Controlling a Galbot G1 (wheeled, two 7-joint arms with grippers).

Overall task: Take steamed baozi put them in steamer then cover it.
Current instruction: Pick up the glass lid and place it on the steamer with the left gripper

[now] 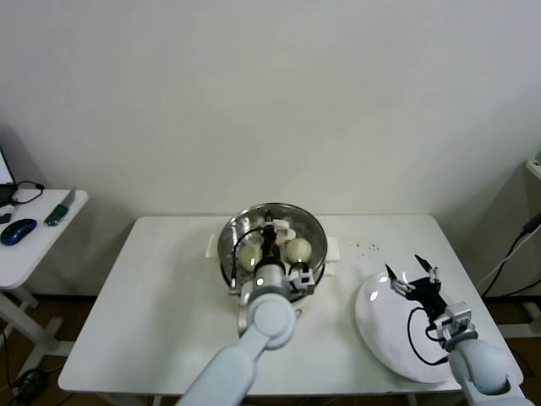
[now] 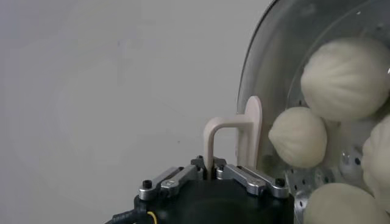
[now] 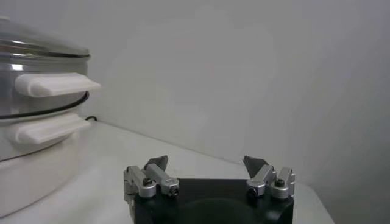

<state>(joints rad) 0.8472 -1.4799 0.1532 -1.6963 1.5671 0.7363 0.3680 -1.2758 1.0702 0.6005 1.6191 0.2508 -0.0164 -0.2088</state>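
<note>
Left gripper (image 2: 210, 173) clamps cover (image 2: 259, 73) handle, over steamer (image 1: 232, 254).

Lab: bare wall, side desk (image 1: 34, 233), mouse (image 1: 18, 230)

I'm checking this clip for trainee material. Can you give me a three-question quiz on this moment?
1. True or false: the left gripper is shut on the cover's handle.
2. Where does the right gripper hang?
A. over the steamer
B. over the white plate
C. beside the blue mouse
3. Fill in: through the glass cover, the baozi lie inside the ____.

Key
1. True: the left gripper clamps the cream handle, with the cover on the steamer.
2. B: it hangs open over the white plate, which holds no baozi.
3. steamer
</note>
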